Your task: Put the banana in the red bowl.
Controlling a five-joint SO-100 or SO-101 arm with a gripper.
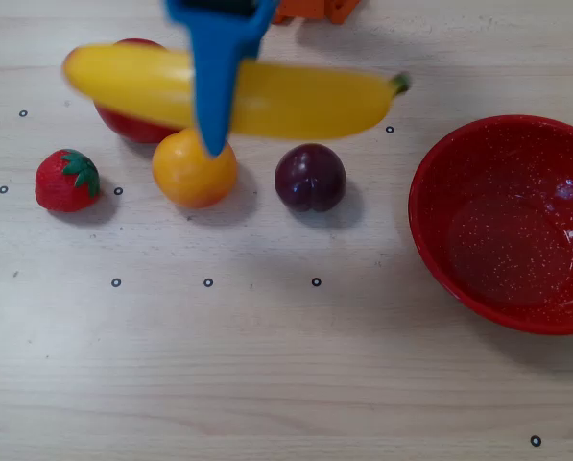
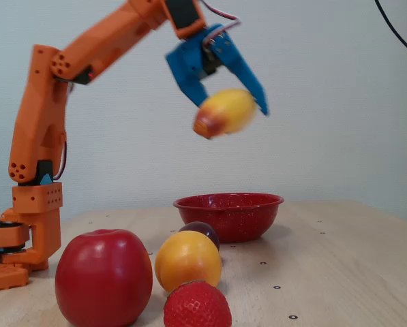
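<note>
The banana [image 2: 223,114] hangs in the air, well above the table [image 1: 267,365], clamped between the two blue fingers of the gripper [image 2: 232,107]. In the fixed view it points nearly end-on at the camera, its reddish tip towards the lens, and it looks a little blurred. In the overhead view the banana [image 1: 296,99] stretches crosswise, green stem tip to the right, with one blue finger [image 1: 216,86] crossing its middle – the fingers are closed just to the fruit's width, one on each side.

Below it on the table lie the other fruits. In the overhead view a red apple [image 1: 132,123] sits mostly hidden under the banana's left end; in front of it run a strawberry [image 1: 67,180], an orange fruit [image 1: 194,171] and a dark plum [image 1: 310,177], set apart from one another (the finger's tip overlaps the orange fruit's top edge in this view).

The red bowl [image 1: 440,240] stands at the right of the overhead view, near the plum but not touching it, and holds no fruit – the banana's stem tip falls short of its rim there. The orange arm [image 2: 46,129] rises from its base at the left of the fixed view.
</note>
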